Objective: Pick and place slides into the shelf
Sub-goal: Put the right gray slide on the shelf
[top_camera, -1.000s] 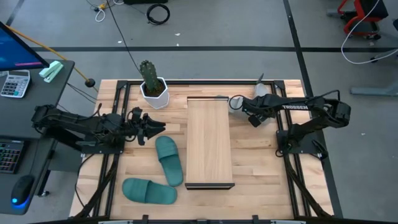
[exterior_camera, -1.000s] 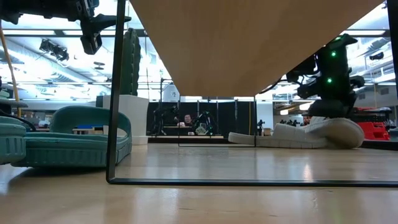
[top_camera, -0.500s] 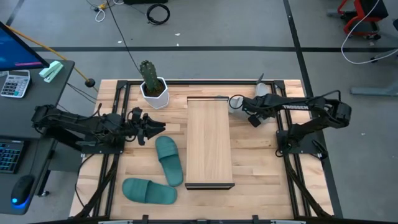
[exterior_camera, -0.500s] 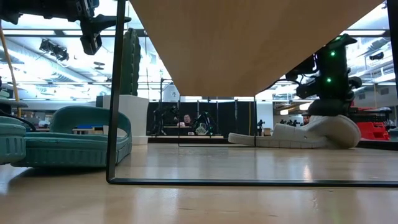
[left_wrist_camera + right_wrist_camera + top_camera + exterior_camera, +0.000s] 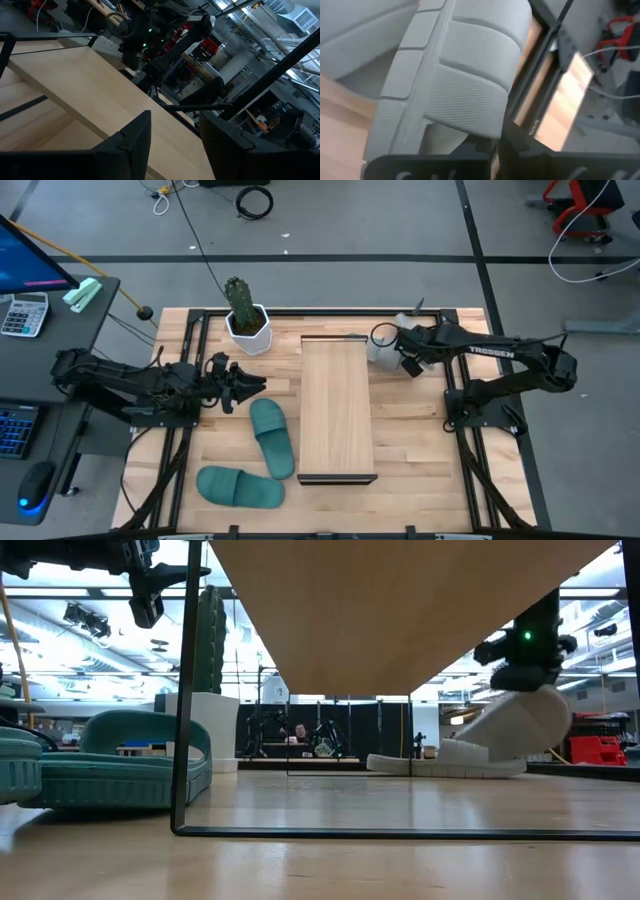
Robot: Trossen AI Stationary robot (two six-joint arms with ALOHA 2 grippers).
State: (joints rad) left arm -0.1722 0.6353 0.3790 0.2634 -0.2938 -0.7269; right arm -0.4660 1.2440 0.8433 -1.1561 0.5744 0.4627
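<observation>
Slides are spread around the shelf (image 5: 337,409) in the high view: two teal slides lie left of it, one (image 5: 272,437) just beside its left edge and the other (image 5: 240,487) nearer the table's front, while a grey slide (image 5: 381,346) sits at the shelf's far right corner, gripped by the right gripper (image 5: 400,352). The left gripper (image 5: 248,388) hovers with fingers spread apart just beyond the nearer teal slide, close to a potted cactus (image 5: 243,313).

In the low view, the grey slide (image 5: 520,725) is tilted, its raised end under the right gripper (image 5: 527,660) and its lower end resting on a second grey slide (image 5: 440,763) that lies flat on the table. A teal slide (image 5: 110,770) lies at the left, outside the shelf's dark frame (image 5: 185,690).

The left wrist view looks across the shelf's plank top (image 5: 85,85) toward the right arm.

The right wrist view shows the textured grey slide (image 5: 465,85) pinched between that gripper's fingers.
</observation>
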